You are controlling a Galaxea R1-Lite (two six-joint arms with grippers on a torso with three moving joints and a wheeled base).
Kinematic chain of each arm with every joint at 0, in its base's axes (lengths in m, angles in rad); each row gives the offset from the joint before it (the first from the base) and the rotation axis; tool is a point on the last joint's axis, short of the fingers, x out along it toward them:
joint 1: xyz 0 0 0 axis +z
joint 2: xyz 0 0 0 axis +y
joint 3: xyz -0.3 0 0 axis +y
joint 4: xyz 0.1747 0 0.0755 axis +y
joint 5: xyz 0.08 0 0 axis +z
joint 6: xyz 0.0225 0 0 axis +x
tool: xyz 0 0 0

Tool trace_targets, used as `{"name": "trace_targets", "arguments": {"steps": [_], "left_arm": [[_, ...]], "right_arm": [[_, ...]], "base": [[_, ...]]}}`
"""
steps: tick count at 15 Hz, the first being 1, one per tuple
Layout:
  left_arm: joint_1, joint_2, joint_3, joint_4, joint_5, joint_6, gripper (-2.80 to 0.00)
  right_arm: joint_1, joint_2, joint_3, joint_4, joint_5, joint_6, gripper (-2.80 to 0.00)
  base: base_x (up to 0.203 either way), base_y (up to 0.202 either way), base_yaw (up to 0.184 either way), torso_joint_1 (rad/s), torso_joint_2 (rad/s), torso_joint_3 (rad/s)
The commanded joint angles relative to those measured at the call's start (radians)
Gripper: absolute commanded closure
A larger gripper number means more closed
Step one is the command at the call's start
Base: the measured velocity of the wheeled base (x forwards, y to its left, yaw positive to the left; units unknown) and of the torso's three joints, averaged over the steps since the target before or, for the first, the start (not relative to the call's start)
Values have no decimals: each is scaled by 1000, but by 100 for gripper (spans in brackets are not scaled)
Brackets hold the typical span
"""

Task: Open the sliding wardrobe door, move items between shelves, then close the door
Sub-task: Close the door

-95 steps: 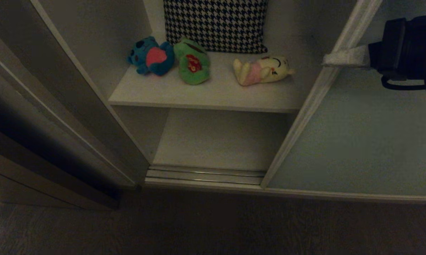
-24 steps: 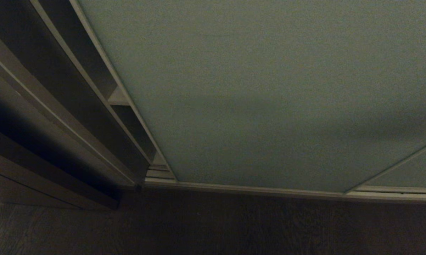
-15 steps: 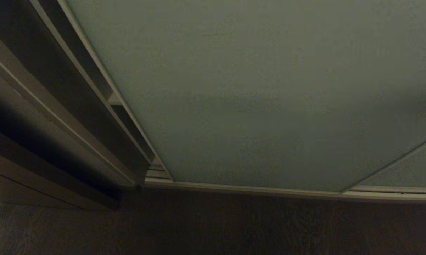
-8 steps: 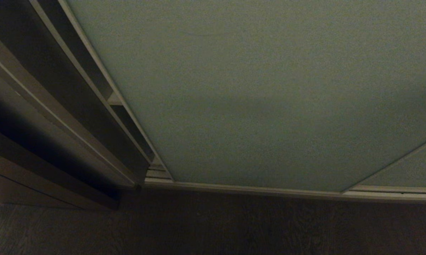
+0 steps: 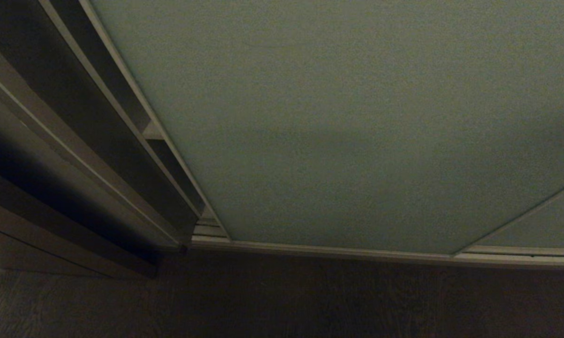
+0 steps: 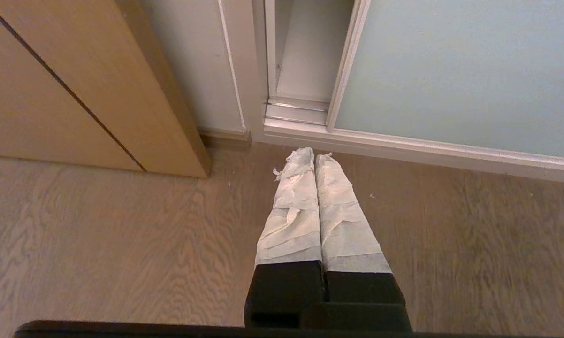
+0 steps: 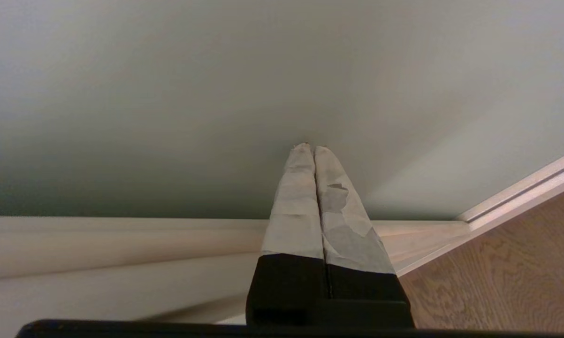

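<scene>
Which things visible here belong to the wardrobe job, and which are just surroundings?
Job:
- sliding door, nearly shut
- shelf, only its edge showing in the gap
- right gripper, shut, at the door panel

Surroundings:
- floor rails
- wooden floor
- wooden panel
- left gripper, shut, idle over the floor

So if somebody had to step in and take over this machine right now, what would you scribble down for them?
Left pincer: shut, empty, parked over the wooden floor.
Right pincer: shut, empty, tips at the face of the matte pale grey-green sliding wardrobe door; contact unclear.
Door: covers nearly the whole opening; a narrow gap remains at its left edge, over the silver floor rails.
Plush toys: hidden behind the door.
Left: push the door across that last gap.
</scene>
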State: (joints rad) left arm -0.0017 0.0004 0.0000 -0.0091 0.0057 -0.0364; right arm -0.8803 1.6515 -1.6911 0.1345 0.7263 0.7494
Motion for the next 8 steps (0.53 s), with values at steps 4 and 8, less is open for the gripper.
{"name": "trace_targets", "arguments": {"steps": [4, 8], "left_arm": [[0, 0, 0, 0, 0, 0, 0], [0, 0, 0, 0, 0, 0, 0]], "right_arm": [[41, -55, 17, -4, 4, 5, 0], [71, -119, 46, 2, 4, 5, 0]], "base": [[0, 0, 0, 0, 0, 0], [0, 0, 0, 0, 0, 0]]}}
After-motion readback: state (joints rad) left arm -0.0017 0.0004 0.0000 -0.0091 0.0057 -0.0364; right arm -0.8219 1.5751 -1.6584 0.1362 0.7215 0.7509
